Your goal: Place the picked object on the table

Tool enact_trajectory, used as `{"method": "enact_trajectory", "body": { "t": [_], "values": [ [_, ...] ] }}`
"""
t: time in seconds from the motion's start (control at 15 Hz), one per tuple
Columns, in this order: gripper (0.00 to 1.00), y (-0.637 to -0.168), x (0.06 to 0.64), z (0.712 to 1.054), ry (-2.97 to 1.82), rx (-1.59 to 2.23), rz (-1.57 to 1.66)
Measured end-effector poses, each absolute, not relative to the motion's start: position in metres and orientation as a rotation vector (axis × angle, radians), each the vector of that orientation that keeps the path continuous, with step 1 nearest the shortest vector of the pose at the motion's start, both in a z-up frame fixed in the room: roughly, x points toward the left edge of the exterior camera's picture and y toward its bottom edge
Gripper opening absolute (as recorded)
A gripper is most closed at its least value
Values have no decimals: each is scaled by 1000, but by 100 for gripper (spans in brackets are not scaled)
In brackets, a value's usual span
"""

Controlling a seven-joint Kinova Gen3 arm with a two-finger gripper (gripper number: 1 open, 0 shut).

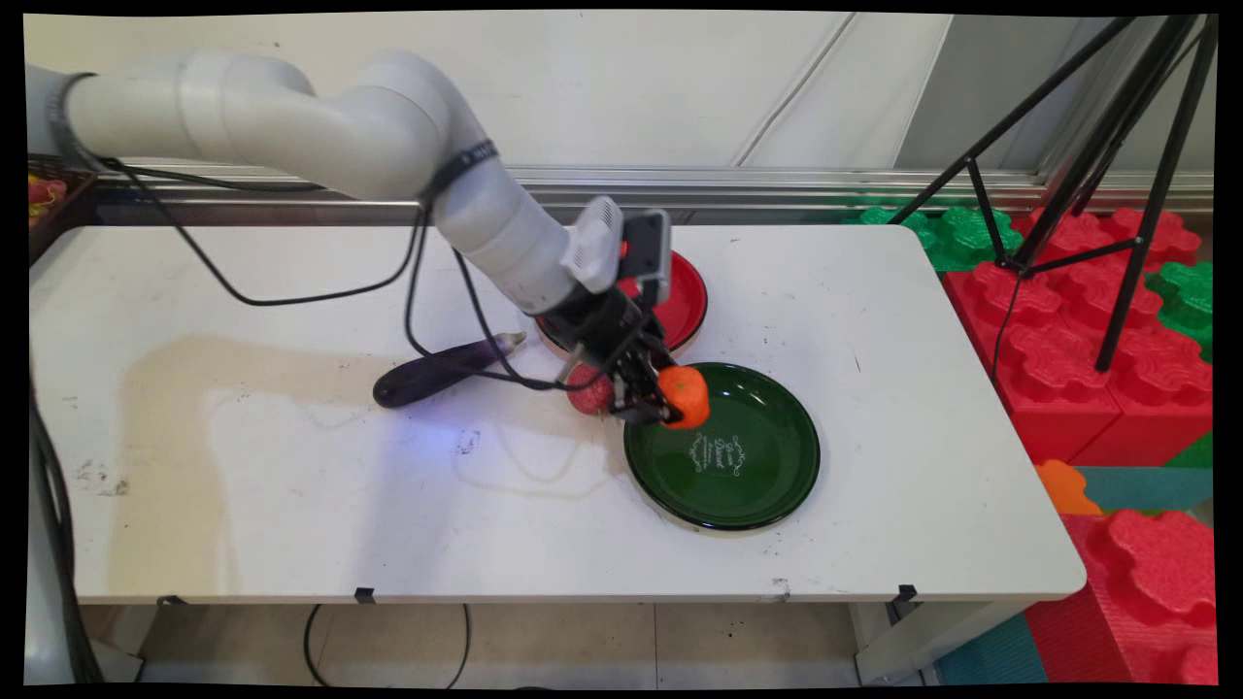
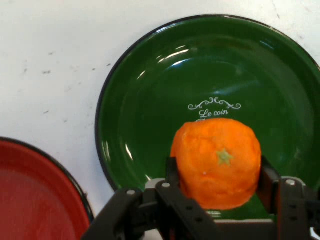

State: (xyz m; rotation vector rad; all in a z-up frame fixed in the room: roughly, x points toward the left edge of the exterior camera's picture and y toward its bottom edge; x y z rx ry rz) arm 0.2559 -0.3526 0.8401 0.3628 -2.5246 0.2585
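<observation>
Here, starting at the far left of the main view, a basket [image 1: 44, 199] with red and yellow things in it sat at the frame's edge, only partly visible. My white arm [image 1: 291, 126] reached in from the upper left and bent down toward the middle of the white table [image 1: 291, 466], black cables hanging from it. Left of centre lay a dark purple eggplant [image 1: 437, 369], its pale stem end pointing up and right toward the red plate. Just right of it, a small reddish fruit [image 1: 588, 393] rested on the table, partly hidden behind my fingers, so I could not tell what kind it was. Behind my wrist, in the upper middle, stood a red plate [image 1: 688, 296], most of it covered by my hand in the main view; in the hand view its rim showed at the lower left.

My gripper [image 2: 216, 172] was closed on an orange fruit [image 2: 216, 162], one finger pressed against each side of it, the small green stem mark facing the hand camera. I held it above the upper left edge of the green plate [image 1: 738, 466], which lay right of centre, near the red plate but apart from it, with white lettering in its middle. At the far right, beyond the table, stood a black tripod [image 1: 1097, 175] over red and green foam blocks [image 1: 1068, 330].
</observation>
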Motion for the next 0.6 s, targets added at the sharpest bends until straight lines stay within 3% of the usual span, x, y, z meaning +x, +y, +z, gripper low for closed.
{"method": "enact_trajectory", "body": {
  "t": [0.6],
  "values": [
    [0, -319, 330, 885, -2490, 429, 293]
  ]
}}
